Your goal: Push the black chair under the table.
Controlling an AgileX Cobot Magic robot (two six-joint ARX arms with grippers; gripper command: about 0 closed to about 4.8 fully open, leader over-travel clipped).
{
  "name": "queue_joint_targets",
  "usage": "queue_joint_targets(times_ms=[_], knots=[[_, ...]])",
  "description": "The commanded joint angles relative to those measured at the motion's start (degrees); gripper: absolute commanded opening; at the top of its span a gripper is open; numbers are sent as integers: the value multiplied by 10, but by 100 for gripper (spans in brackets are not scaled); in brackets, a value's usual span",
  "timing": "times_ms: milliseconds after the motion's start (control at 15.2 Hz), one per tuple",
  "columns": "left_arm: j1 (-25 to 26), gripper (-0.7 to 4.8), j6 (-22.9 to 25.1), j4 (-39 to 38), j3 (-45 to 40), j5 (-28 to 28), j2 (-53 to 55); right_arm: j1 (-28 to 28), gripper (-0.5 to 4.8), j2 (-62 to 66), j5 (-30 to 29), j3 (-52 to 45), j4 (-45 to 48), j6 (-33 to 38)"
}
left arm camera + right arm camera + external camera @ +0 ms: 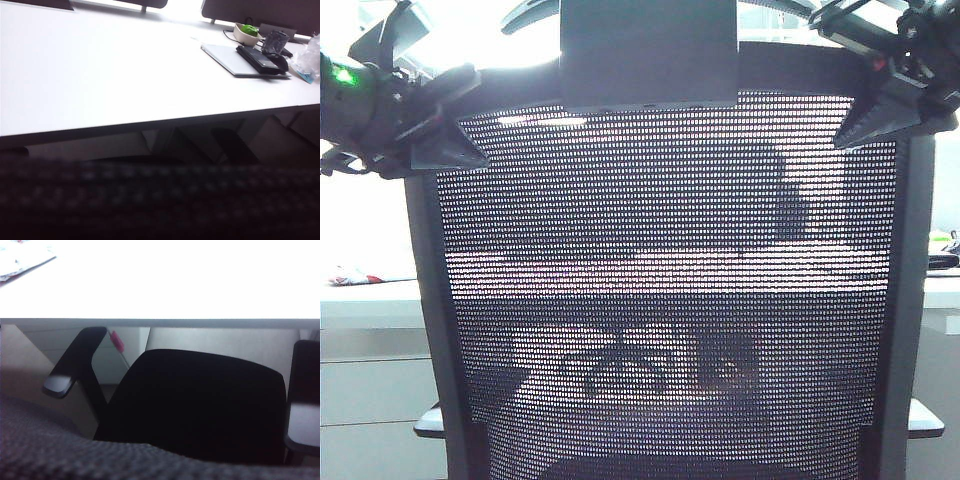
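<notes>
The black chair stood facing the white worktop, its seat partly beneath the edge. The left tool and right tool pressed against the mesh back's upper corners; whether either was open or closed could not be told.

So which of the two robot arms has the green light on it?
The left one: a green light glows behind the left gripper at the chair's upper left corner. The right gripper, at the upper right corner, shows none.
</notes>
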Motion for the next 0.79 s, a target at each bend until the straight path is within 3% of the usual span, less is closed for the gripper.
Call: queue_joint_targets(times_ms=[66, 787], knots=[[3, -6, 2, 40, 9, -37, 2, -3, -5, 3, 26, 7, 78, -6], [7, -6, 19, 94, 60, -52, 86, -28, -5, 85, 22, 8, 194, -21]])
